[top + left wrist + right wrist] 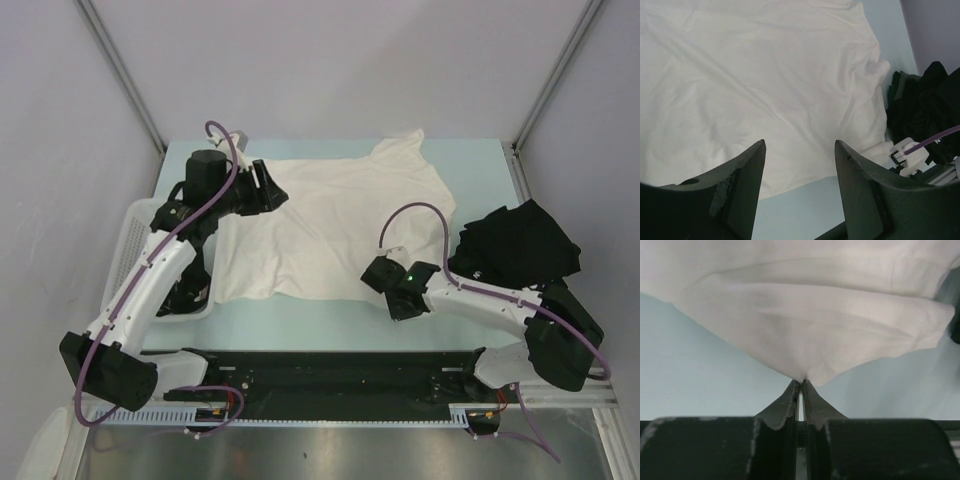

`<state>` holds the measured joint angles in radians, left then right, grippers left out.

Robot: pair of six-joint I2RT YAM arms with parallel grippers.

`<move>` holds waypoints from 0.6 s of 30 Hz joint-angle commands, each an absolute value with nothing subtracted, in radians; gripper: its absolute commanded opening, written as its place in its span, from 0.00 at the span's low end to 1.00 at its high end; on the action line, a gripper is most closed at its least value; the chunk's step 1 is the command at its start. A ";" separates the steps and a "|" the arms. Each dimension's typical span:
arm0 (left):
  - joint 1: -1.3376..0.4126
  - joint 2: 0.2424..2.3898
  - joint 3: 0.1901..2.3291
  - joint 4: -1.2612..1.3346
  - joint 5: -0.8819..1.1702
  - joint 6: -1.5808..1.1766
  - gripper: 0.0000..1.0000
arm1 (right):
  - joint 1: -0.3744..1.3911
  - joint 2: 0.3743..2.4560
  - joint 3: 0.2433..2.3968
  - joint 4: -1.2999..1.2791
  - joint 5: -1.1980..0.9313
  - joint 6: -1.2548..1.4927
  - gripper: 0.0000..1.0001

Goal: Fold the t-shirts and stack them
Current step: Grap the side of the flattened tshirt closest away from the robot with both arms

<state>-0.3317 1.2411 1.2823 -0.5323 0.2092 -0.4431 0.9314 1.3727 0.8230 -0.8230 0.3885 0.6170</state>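
A cream-white t-shirt (330, 220) lies spread, plain side up, on the pale blue table; it fills the left wrist view (765, 75). My right gripper (370, 272) is shut on the shirt's near right edge, pinching a point of cloth (815, 325) between its fingertips (802, 381) and lifting it slightly. My left gripper (275, 190) hovers over the shirt's far left part, open and empty (799, 142). A heap of black t-shirts (520, 245) lies crumpled at the right, also in the left wrist view (925, 105).
A white mesh basket (125, 240) stands at the left edge, partly under my left arm, with something dark inside. A black rail (330, 375) runs along the near edge. The metal frame posts stand at the back corners.
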 commanded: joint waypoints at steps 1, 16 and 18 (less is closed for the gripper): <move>-0.337 1.200 1.226 -0.525 0.189 -0.433 0.63 | 0.891 1.336 0.888 -0.856 0.387 0.589 0.09; -0.347 1.039 0.988 -0.759 -0.037 -0.474 0.64 | 0.864 1.414 0.903 -0.796 0.315 0.551 0.09; -0.348 1.029 0.965 -0.778 -0.057 -0.465 0.64 | 0.864 1.417 0.905 -0.787 0.313 0.545 0.08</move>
<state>-0.3405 1.0645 0.9997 -0.7044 0.0460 -0.4633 0.8680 1.4055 0.8646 -0.8188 0.3241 0.5625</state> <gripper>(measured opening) 0.635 0.088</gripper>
